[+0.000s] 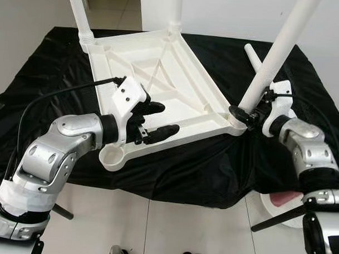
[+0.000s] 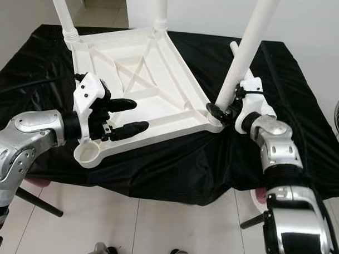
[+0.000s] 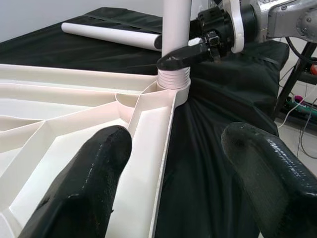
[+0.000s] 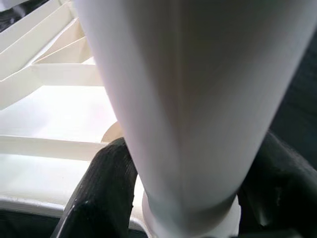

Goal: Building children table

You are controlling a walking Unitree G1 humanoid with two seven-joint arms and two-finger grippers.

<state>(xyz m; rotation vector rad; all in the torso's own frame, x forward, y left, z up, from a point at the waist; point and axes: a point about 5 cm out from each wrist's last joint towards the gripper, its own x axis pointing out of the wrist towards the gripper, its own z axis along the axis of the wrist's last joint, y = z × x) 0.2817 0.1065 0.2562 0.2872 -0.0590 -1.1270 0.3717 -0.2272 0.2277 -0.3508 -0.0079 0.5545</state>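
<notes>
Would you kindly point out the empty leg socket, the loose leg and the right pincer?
empty leg socket [image 1: 111, 154], left eye view, its round rim.
loose leg [image 3: 111, 35], left wrist view, mid-shaft.
right pincer [image 1: 243, 114], left eye view, between fingertips.

I can't read any text, label, brand, number or sign in any of my views.
</notes>
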